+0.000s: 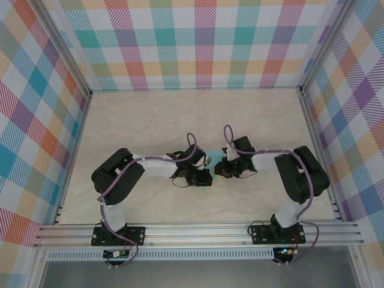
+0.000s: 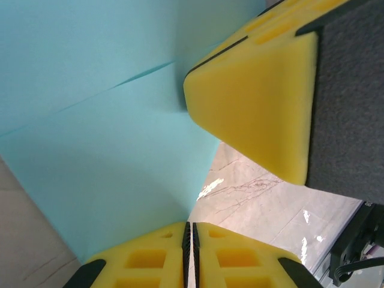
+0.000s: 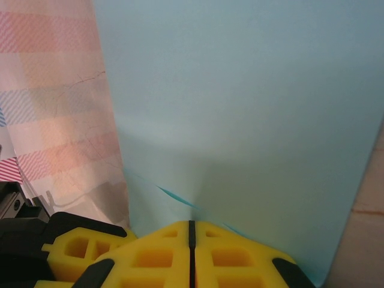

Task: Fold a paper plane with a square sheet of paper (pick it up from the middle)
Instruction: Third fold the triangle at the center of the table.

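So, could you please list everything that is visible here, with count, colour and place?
paper: one, light cyan, creased, between both grippers, mid-table
table: one, beige marble, under the arms
walls: three, multicoloured plaid, left, back, right
rail: one, silver, near edge
left arm, right arm: black and white, on the rail
left gripper: yellow fingers, slightly open at the paper
right gripper: yellow fingers, shut on the paper

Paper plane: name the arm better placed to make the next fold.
Left, probably. The left claw is slightly open at the paper plane's corner, free to swing it over; the right claw is shut along a broad edge, anchoring.
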Tool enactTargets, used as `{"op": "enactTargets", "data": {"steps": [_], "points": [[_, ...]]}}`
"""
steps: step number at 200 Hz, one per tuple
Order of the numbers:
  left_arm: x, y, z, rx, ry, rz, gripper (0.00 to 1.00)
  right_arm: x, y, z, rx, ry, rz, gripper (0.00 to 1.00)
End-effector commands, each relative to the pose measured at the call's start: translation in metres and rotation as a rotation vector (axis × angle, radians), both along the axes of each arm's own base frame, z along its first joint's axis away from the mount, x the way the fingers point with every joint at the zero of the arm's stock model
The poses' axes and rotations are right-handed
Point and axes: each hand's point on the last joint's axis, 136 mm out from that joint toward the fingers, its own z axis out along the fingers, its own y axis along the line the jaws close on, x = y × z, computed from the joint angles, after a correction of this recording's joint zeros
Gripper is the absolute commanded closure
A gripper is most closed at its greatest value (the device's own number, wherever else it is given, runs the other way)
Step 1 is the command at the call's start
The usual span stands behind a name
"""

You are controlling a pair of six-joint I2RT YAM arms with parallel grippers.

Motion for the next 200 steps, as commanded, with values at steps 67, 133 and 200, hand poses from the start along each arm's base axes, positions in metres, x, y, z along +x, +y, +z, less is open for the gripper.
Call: {"op": "enactTargets", "data": {"steps": [67, 133, 200], "points": [[-0.035, 0.028, -0.036, 0.061, 0.156, 0.022, 0.87, -0.02, -0.025, -0.038, -0.173, 0.08, -0.001, 0.92], [-0.059, 0.045, -0.034, 0.082, 0.217, -0.014, 0.88, -0.02, -0.028, -0.04, -0.197, 0.082, -0.005, 0.92], [-0.075, 0.055, -0.035, 0.088, 0.268, -0.033, 0.88, -0.021, -0.03, -0.041, -0.206, 0.084, -0.009, 0.92]]}}
